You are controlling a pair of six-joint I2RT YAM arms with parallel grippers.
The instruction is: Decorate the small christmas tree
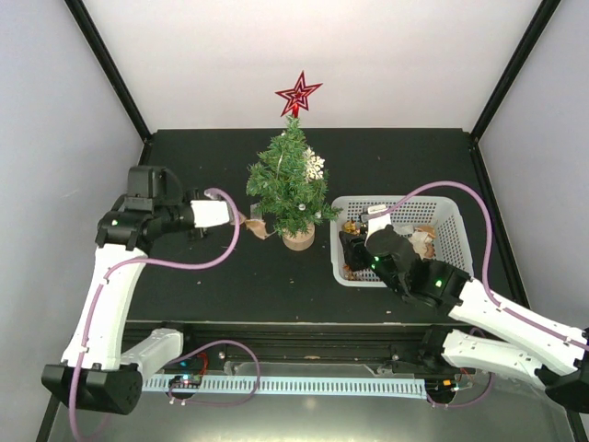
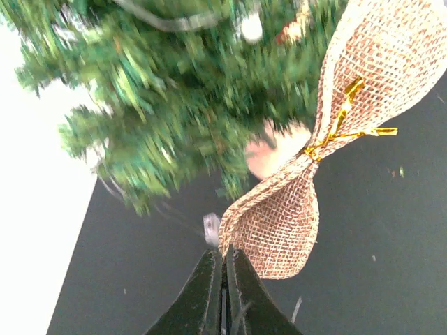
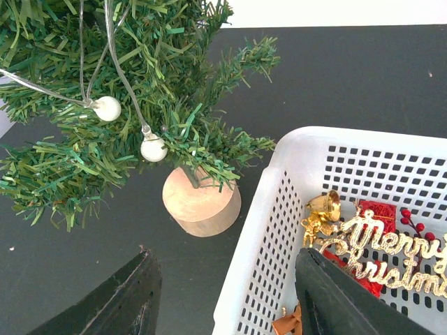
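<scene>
burlap bow (image 2: 279, 223) hangs from your left gripper (image 2: 224, 255), its jaws pinched shut on the edge of 1 lobe, so the gold tie and the rest are free to catch a branch. the small christmas tree (image 1: 293, 180) stands mid-table, just right of the bow, between it and the white basket (image 1: 456, 241). your right gripper (image 3: 223, 259) hovers spread wide over the basket's tree-side wall, holding nothing, probably poised to pick the next ornament.
</scene>
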